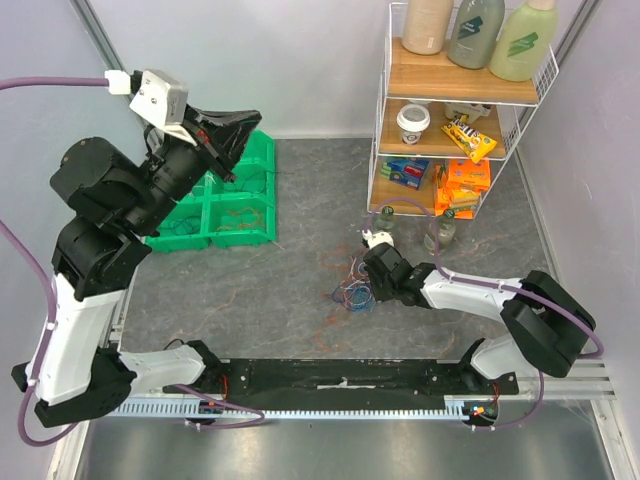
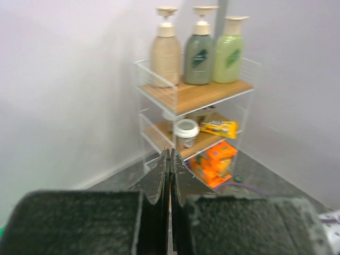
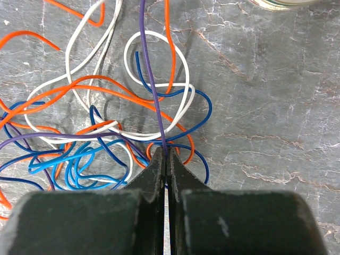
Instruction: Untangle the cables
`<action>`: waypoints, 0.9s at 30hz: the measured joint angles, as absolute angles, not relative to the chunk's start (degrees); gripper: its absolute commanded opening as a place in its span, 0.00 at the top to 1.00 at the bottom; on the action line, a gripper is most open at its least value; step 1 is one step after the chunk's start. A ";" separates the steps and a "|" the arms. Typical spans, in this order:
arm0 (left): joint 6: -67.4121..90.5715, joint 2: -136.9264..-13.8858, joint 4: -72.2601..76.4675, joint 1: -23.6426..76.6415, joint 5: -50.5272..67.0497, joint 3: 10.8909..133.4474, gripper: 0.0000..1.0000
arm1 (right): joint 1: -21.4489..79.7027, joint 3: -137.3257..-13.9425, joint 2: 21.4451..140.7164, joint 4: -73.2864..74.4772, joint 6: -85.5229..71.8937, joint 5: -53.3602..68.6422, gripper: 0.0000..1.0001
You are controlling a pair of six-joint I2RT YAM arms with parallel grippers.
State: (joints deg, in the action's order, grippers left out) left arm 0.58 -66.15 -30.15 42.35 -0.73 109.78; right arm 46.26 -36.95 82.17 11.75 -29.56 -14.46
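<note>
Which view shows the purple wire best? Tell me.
Right wrist: the purple wire runs close and sharp into the shut right tool. Top external shows only a small tangle; left wrist faces the shelf, no wire.

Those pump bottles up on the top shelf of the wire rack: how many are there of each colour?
Beige bottle: 1
Grey-green bottle: 1
Light green bottle: 1
Total: 3
</note>
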 measured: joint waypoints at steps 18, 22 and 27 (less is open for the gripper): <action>21.32 -81.38 -29.82 41.76 17.80 69.60 0.53 | 46.11 -33.10 65.91 17.65 -28.53 -10.94 0.57; 22.96 -93.97 -29.74 41.76 24.71 68.51 0.56 | 46.11 -32.80 63.55 17.54 -28.49 -9.89 0.57; 23.57 -102.78 -29.93 41.76 27.51 70.70 0.57 | 46.11 -32.38 64.64 17.74 -28.51 -9.30 0.57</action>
State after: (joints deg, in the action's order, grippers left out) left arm 23.57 -102.78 -29.93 41.76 27.51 70.70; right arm 46.11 -32.38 64.64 17.74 -28.51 -9.30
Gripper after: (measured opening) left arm 0.433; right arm 0.434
